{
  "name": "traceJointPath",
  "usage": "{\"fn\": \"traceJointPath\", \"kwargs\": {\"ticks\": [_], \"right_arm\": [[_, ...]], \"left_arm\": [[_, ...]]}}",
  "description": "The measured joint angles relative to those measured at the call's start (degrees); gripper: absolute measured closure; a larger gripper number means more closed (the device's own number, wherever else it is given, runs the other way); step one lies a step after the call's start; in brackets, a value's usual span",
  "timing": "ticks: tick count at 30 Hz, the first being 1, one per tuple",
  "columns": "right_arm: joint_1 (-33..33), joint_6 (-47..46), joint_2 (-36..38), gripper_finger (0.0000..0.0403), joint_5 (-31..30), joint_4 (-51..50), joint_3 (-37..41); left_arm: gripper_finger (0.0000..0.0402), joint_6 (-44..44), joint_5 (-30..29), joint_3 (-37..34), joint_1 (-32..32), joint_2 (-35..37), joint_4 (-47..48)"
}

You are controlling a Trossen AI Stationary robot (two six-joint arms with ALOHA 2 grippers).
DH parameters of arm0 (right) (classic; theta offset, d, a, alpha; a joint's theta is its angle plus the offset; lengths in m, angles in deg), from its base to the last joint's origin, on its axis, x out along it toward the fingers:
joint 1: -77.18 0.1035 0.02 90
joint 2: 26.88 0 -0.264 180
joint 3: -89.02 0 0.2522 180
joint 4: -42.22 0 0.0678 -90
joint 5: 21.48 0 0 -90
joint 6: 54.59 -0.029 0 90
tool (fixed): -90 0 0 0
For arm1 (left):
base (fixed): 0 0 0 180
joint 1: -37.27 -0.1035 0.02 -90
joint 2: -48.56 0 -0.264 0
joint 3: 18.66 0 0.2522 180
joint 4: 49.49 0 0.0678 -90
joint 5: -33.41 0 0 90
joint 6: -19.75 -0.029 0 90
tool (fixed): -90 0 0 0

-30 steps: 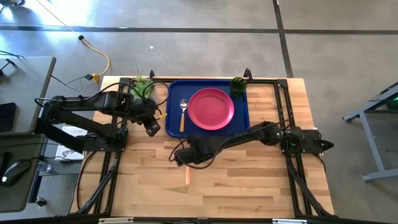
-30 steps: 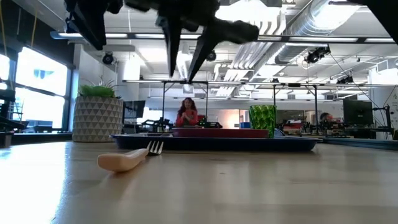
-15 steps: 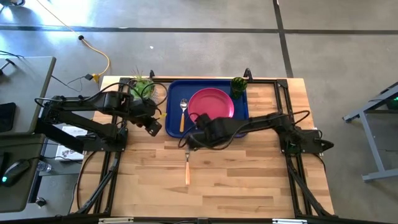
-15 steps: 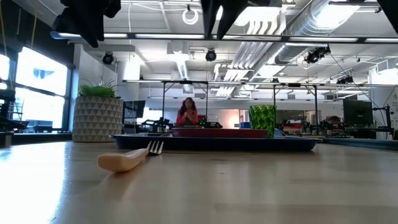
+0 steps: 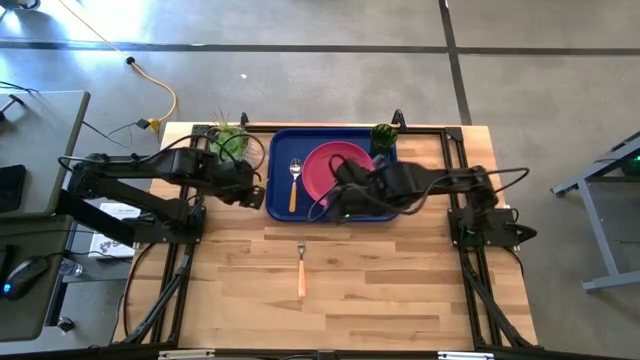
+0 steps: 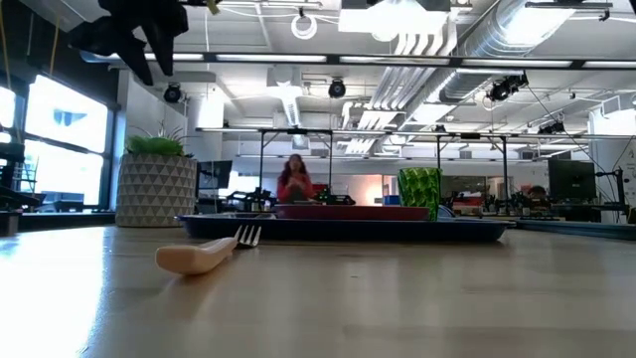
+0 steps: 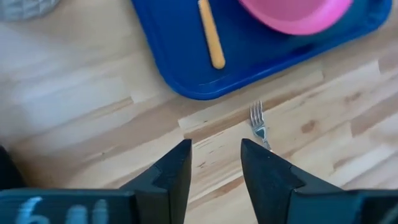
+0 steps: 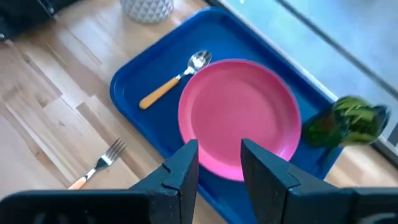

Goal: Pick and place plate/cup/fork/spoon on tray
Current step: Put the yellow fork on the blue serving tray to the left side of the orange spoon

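Note:
The dark blue tray [image 5: 280, 200] lies at the table's far middle. On it rest the pink-red plate [image 5: 335, 165], the orange-handled spoon [image 5: 294, 182] left of the plate, and the green cup [image 5: 384, 137] in the far right corner. The fork [image 5: 301, 268] lies flat on the bare wood near of the tray, tines toward the tray. My right gripper [image 5: 325, 205] hovers open and empty over the plate's near edge. My left gripper [image 5: 255, 192] hovers open and empty by the tray's left edge.
A white patterned pot with a green plant [image 5: 228, 140] stands just left of the tray's far corner. Bare wood lies all around the fork [image 8: 99, 165], toward the near edge. Beyond the table a person [image 6: 294, 181] shows in the room.
My right gripper has risen from well above the table over the fork and gone toward the far right, over the tray and plate. The fork has stayed flat on the wood where it was.

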Motion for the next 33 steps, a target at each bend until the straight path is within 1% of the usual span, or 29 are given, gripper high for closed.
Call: {"fn": "traceJointPath", "kwargs": {"ticks": [3, 6, 16, 28, 33], "right_arm": [[-0.1, 2.2, 1.9, 0.0291, -1.7, 0.0, 0.0], [-0.5, 4.0, 3.5, 0.0291, -2.4, 0.0, 0.0], [-3.6, 11.5, 7.0, 0.0291, -2.3, 0.0, 0.0], [-8.3, 21.3, 7.8, 0.0291, -1.5, 0.0, 0.0], [-9.9, 23.8, 8.9, 0.0291, -0.1, 0.0, 0.0]], "left_arm": [[0.0259, 4.8, -0.1, 0.0, 0.9, -2.1, -0.1], [0.0253, 7.9, 0.0, 0.0, 2.4, -4.4, -0.8], [0.0263, 14.9, 0.1, 0.0, 9.1, -12.0, -4.1], [0.0263, 22.1, 0.0, 0.0, 13.7, -19.9, -13.1], [0.0263, 27.7, -0.1, 0.0, 15.7, -22.7, -13.3]]}}
